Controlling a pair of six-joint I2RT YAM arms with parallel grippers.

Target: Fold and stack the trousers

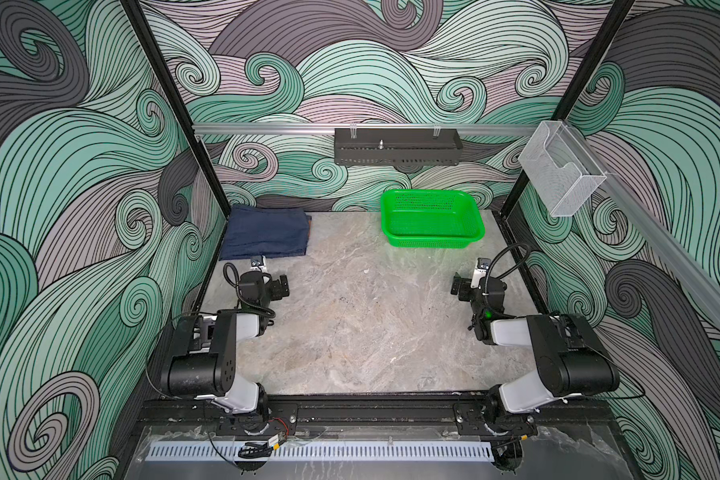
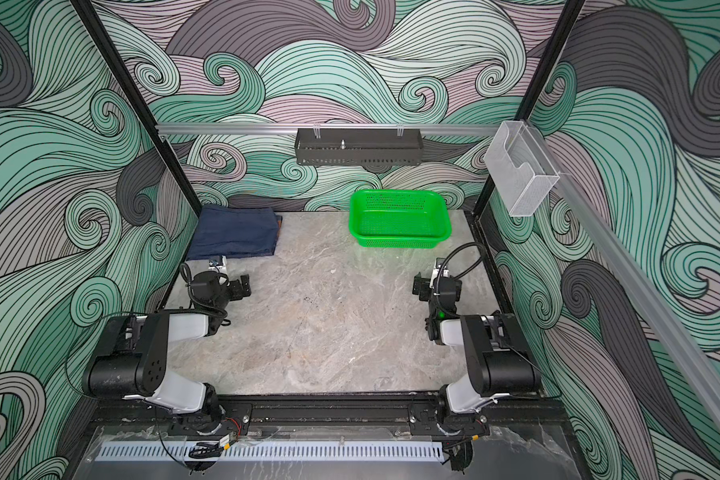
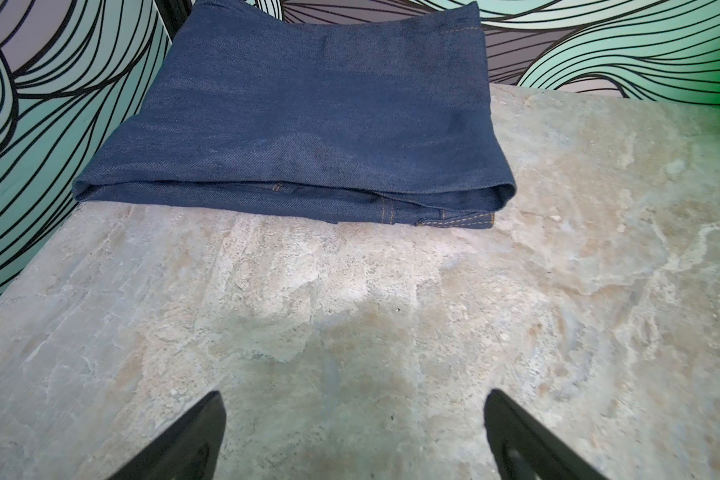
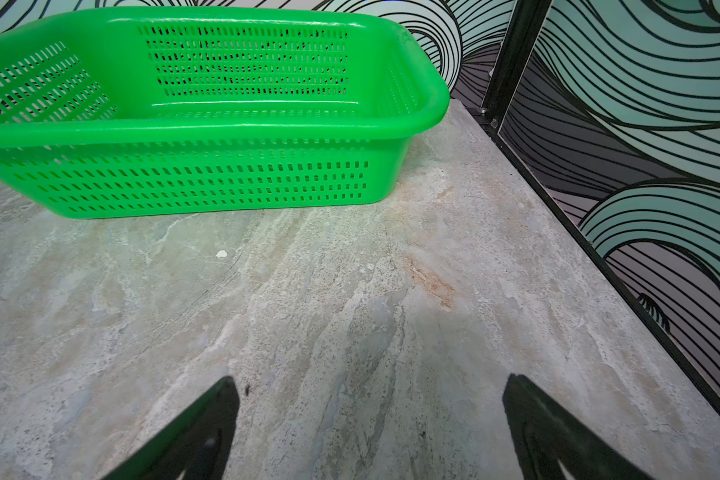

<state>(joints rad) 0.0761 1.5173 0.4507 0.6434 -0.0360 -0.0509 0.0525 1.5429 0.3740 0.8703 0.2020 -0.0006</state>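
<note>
The trousers [image 1: 265,232] [image 2: 235,232] lie folded into a flat dark navy denim bundle in the table's back left corner, against the wall. In the left wrist view the trousers [image 3: 308,116] show stacked folded layers with orange-tan stitching along the near edge. My left gripper [image 1: 267,276] [image 2: 227,276] [image 3: 355,395] hovers open just in front of the bundle, with only bare table between its fingers. On the right side, my right gripper [image 1: 472,276] [image 2: 431,278] [image 4: 371,380] is open and holds nothing, a short way in front of the basket.
An empty green perforated basket [image 1: 429,242] [image 2: 395,242] [image 4: 184,183] stands at the back right of the marble table [image 1: 371,324]. A black shelf [image 1: 398,147] hangs on the back rail and a clear holder [image 1: 558,170] on the right rail. Patterned walls enclose three sides.
</note>
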